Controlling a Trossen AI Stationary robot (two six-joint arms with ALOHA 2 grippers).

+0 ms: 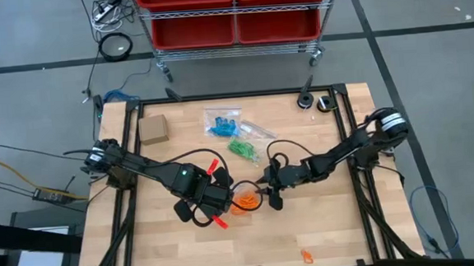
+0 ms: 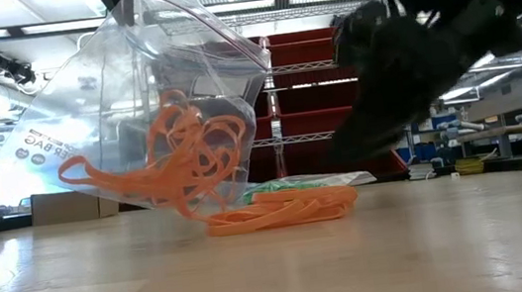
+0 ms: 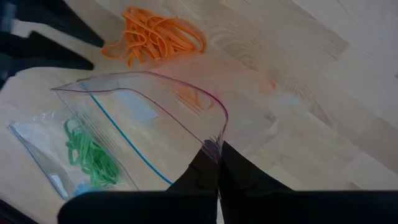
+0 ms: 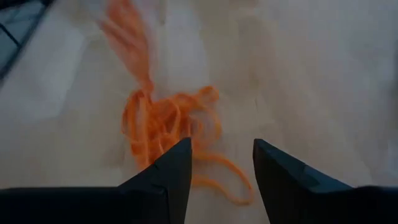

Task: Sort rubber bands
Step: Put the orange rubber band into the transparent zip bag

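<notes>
High view first: both arms meet over the middle of the wooden counter point(image 1: 325, 226). The left tool point(image 1: 221, 193) is clenched on the rim of a clear zip bag point(image 2: 151, 100) — the left wrist view shows its two dark fingers point(image 3: 208, 171) pinched tight on the bag's purple-edged mouth. From the low view the bag hangs lifted and tilted, its lower corner down by the counter, with a tangle of orange rubber bands point(image 2: 183, 160) inside and spilling from it.

Just beside the bag's low edge, a flat heap of orange bands point(image 2: 284, 208) lies on the wood. The right tool point(image 4: 217, 171) hovers right over that heap, released, fingers spread with nothing between them — the right wrist view looks down past them onto the orange pile.

Farther off, toward the far side of the counter, lie two more clear bags: one with green bands point(image 1: 242, 149), one with blue bands point(image 1: 222, 124), the blue one farther away. One lone orange band point(image 1: 307, 255) sits near the close edge, well apart from everything, to the right. A small tan cardboard box point(image 1: 153, 129) rests at the far left. Beyond the counter stands a wire rack with red bins point(image 1: 234, 9).
</notes>
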